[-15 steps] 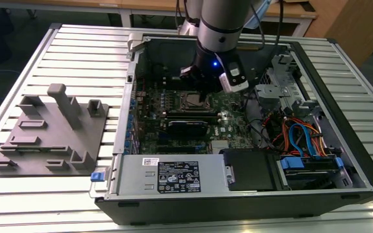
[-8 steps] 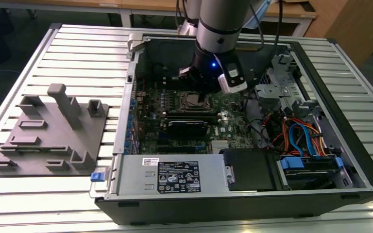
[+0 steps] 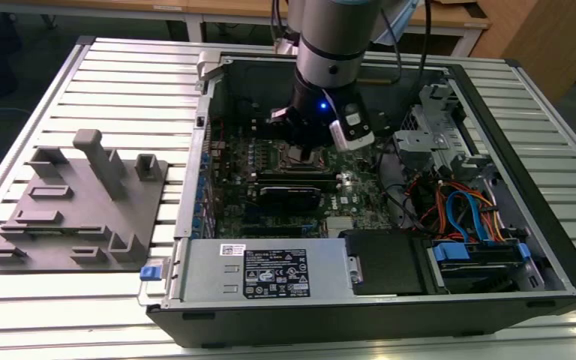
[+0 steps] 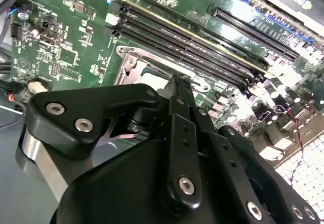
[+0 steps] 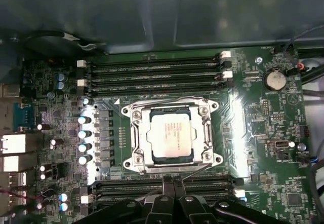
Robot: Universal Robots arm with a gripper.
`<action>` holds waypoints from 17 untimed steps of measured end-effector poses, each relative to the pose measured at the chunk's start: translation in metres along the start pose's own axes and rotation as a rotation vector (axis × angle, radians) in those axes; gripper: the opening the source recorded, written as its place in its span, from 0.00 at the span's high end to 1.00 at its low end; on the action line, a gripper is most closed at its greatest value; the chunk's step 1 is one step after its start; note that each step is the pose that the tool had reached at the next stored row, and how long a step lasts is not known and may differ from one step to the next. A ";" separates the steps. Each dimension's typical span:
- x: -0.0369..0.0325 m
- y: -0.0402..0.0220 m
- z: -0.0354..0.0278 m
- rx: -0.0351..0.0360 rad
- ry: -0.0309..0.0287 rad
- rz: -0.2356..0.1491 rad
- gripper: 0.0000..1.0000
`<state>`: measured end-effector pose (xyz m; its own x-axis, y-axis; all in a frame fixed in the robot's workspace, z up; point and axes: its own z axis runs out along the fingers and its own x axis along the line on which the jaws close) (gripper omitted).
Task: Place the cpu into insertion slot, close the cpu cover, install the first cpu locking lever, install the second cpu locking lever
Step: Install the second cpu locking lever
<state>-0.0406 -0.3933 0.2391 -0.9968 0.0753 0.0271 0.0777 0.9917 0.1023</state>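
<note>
The cpu [image 5: 171, 137] sits in the insertion slot [image 5: 152, 158], framed by the cpu cover [image 5: 135, 135], with memory slots [image 5: 157, 72] on either side. The gripper [image 5: 173, 182] hovers just beside it, jaws pressed together and empty.

Even overhead light, white glare patches beside the insertion slot [image 5: 172, 139], soft focus.

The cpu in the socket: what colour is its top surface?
A dull silver-tan metal, seen best in the first wrist view, where the cpu sits framed by the silver cpu cover.
</note>
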 end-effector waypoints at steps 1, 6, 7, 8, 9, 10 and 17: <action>0.0003 -0.0010 0.0006 -0.0019 0.0007 0.000 0.90; 0.0043 -0.0041 0.0023 -0.0096 0.0030 -0.001 0.90; 0.0059 -0.0046 0.0030 -0.0101 0.0033 -0.002 0.90; 0.0078 -0.0051 0.0037 -0.0104 0.0035 -0.002 0.90; 0.0104 -0.0056 0.0044 -0.0108 0.0037 -0.003 0.90; 0.0127 -0.0061 0.0052 -0.0116 0.0040 -0.003 0.90; 0.0189 -0.0079 0.0114 -0.0258 0.0059 -0.005 0.90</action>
<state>-0.0603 -0.3985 0.2275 -0.9970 0.0699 0.0324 0.0735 0.9890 0.1281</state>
